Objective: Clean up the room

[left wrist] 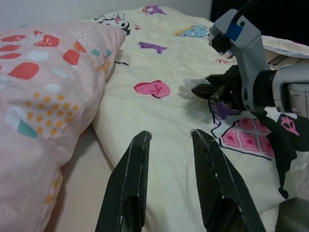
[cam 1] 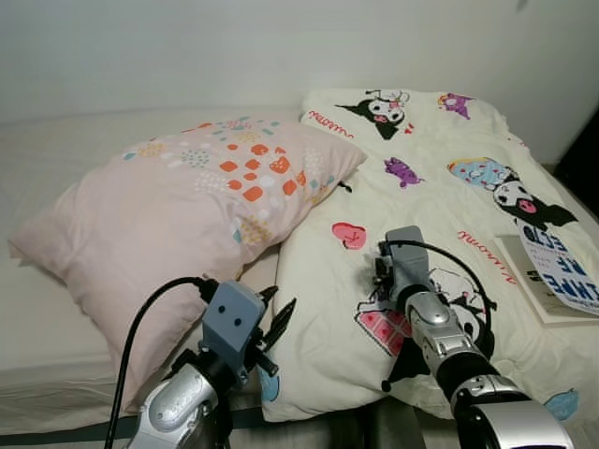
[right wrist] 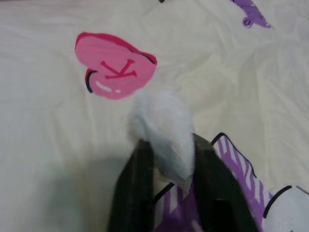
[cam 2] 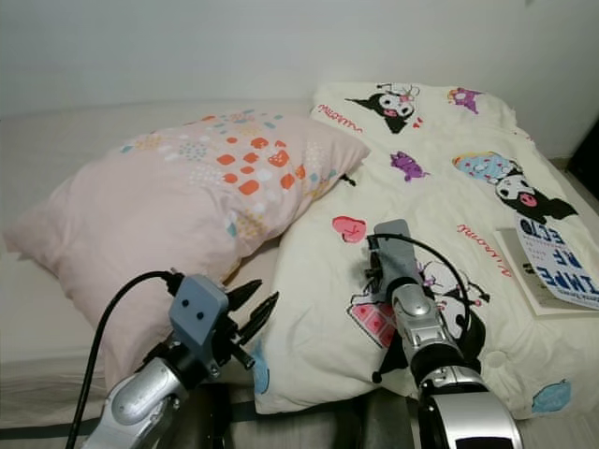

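Right gripper (right wrist: 166, 159) clamped on white tissue wad (right wrist: 161, 130) over the near quilt (cam 1: 421, 187), right of the pillow (cam 1: 178, 215). Left gripper (left wrist: 171, 140) parted, empty. Loosely pinched; liable to slip free when lifted.

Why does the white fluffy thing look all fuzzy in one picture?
In the right wrist view the white tissue sits very close to the camera between the right gripper fingers, so it blurs; the gripper's dark shadow falls on the quilt. In the left wrist view the tissue looks sharper but small.
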You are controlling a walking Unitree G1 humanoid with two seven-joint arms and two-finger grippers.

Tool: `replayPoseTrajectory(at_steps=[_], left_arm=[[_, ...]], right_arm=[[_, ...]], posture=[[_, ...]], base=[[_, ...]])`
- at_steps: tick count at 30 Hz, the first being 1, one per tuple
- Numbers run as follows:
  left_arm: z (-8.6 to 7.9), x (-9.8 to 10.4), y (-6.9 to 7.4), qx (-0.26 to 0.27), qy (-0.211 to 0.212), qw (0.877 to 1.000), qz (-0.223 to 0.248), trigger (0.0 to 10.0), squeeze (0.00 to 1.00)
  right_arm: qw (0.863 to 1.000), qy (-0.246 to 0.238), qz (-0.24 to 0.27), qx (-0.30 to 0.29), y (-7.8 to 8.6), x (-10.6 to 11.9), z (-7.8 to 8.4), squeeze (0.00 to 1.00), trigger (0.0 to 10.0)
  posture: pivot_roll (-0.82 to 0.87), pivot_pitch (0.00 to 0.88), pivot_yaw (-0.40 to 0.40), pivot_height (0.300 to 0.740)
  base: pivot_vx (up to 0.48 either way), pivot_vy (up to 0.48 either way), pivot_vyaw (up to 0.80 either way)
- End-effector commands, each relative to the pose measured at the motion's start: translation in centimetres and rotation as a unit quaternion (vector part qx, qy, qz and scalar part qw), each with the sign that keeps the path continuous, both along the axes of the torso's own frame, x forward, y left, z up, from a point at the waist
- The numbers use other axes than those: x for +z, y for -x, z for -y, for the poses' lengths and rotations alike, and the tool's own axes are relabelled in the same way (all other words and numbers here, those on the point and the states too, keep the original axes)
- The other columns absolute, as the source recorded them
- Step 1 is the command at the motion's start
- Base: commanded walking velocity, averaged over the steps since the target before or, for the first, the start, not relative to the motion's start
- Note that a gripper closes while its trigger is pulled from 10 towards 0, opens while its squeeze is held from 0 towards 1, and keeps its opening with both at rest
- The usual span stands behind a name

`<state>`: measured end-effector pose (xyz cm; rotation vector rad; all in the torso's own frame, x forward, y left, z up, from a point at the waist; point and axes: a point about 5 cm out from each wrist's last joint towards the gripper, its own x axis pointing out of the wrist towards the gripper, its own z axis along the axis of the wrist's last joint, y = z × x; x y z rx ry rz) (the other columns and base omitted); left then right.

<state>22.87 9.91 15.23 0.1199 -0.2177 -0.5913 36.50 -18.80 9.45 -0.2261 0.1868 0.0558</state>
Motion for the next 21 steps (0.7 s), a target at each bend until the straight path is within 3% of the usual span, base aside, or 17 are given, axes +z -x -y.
replayPoseTrajectory(at_steps=[1,14,17,20,21], left_arm=[[-0.1,-0.2,0.1,-0.001,-0.01,1.0,-0.005,10.0,0.0],[-0.1,-0.3,-0.3,-0.003,-0.018,1.0,-0.003,10.0,0.0],[-1.3,-0.6,-1.2,0.051,0.008,0.999,-0.013,10.0,0.0],[-1.6,-0.7,-1.4,0.067,0.016,0.997,-0.018,10.0,0.0],[-2.2,-0.9,-1.7,0.087,0.027,0.996,-0.021,10.0,0.0]], right_arm=[[1.0,-0.008,-0.002,-0.004,0.1,-0.1,0.2,0.0,0.0],[1.0,-0.022,0.01,0.008,-0.2,0.3,-0.5,0.0,0.0],[0.997,-0.051,0.046,0.04,-0.4,1.4,-2.1,0.0,0.0],[0.996,-0.056,0.055,0.048,-0.4,1.6,-2.5,0.0,0.0],[0.994,-0.058,0.073,0.052,0.0,1.8,-3.0,0.0,10.0]], posture=[[0.14,0.208,-0.019,0.559],[0.13,0.191,-0.014,0.559],[0.1,0.14,-0.024,0.559],[0.1,0.14,-0.024,0.559],[0.09,0.104,-0.023,0.559]], base=[[0.0,0.0,0.0],[0.0,0.0,0.0],[0.0,0.0,0.0],[0.0,0.0,0.0],[0.0,0.0,0.0]])
